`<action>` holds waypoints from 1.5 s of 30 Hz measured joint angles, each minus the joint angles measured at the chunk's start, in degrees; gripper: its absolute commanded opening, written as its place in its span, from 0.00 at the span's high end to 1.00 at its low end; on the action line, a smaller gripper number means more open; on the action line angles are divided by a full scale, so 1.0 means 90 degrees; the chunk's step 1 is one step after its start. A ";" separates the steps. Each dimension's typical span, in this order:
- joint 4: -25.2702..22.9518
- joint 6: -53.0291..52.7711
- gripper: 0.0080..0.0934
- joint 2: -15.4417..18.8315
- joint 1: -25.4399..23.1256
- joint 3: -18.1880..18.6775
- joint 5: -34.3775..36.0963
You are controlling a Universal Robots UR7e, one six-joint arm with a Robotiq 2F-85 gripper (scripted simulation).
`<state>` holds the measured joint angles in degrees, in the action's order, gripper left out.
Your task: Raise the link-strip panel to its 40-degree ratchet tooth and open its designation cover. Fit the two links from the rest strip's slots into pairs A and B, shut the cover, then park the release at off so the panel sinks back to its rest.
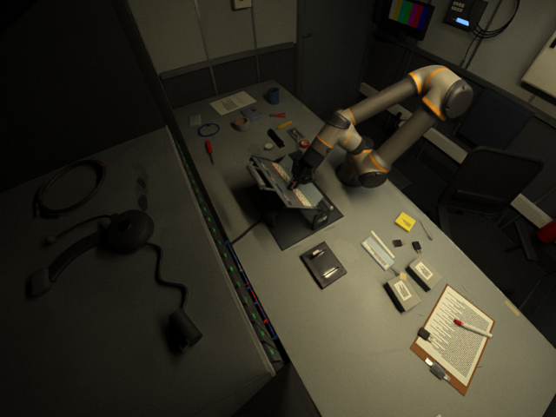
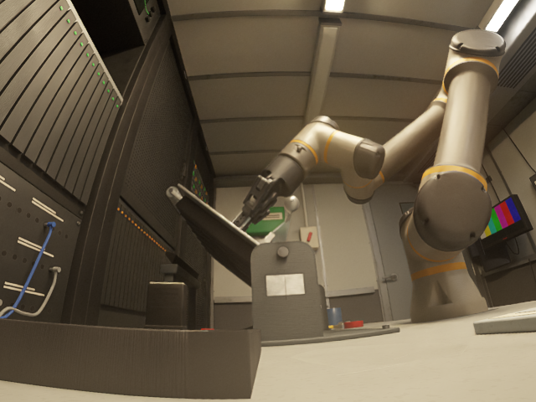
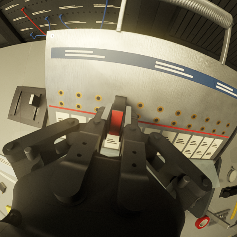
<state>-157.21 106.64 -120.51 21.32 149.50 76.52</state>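
A red-bodied link (image 3: 116,123) stands against the raised link-strip panel (image 3: 137,88), at the socket rows just above the panel's red line. The link is held by my closed gripper (image 3: 115,115), which is tilted down onto the panel face (image 1: 287,184). The panel (image 2: 212,231) stands propped up steeply on its grey stand (image 2: 285,290). The clear designation cover (image 3: 199,165) hangs open below the white label row. The rest strip (image 1: 323,265) lies on the table in front of the stand, and one link (image 3: 34,99) stands in one of its slots.
An equipment rack (image 2: 52,143) with patch cables stands behind the panel. The table holds a clipboard (image 1: 453,339), two grey boxes (image 1: 411,283), a yellow pad (image 1: 405,221), a red tape roll (image 3: 202,221) and small tools at the far end (image 1: 251,125). The panel's handle (image 3: 199,13) arches over its top edge.
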 measured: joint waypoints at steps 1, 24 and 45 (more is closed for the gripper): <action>-0.0002 0.0000 1.00 0.0002 0.0000 0.0000 0.0000; -0.0058 -0.0009 1.00 0.0051 -0.0011 0.0005 0.0006; -0.0107 -0.0016 1.00 0.0096 -0.0021 0.0008 0.0012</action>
<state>-158.17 106.49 -119.64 21.13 149.58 76.63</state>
